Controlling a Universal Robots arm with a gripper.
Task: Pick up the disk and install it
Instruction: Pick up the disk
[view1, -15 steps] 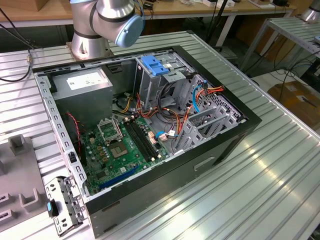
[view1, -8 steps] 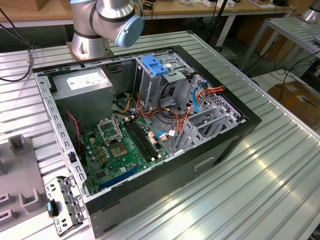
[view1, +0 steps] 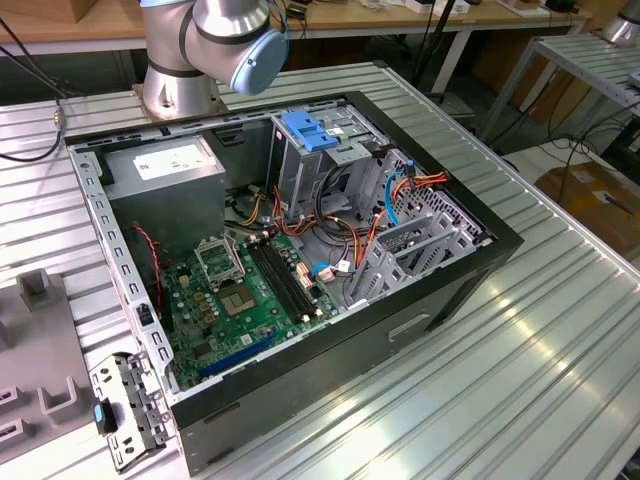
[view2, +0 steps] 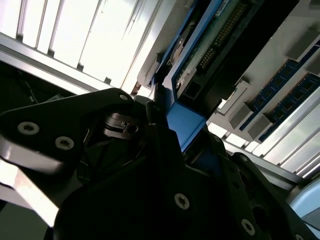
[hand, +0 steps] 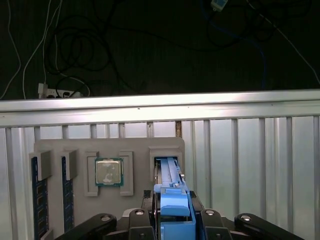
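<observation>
Gripper (hand: 175, 202) pinches hard disk (hand: 169, 172) — smooth blue plastic rails.

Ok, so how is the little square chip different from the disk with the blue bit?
The chip lies flat in its pocket; the disk stands on edge in its slot. The chip is silver with a green rim; the disk shows a blue plastic rail. The claw is right at the disk, while the chip sits apart from it. Both rest in the same grey tray.
</observation>
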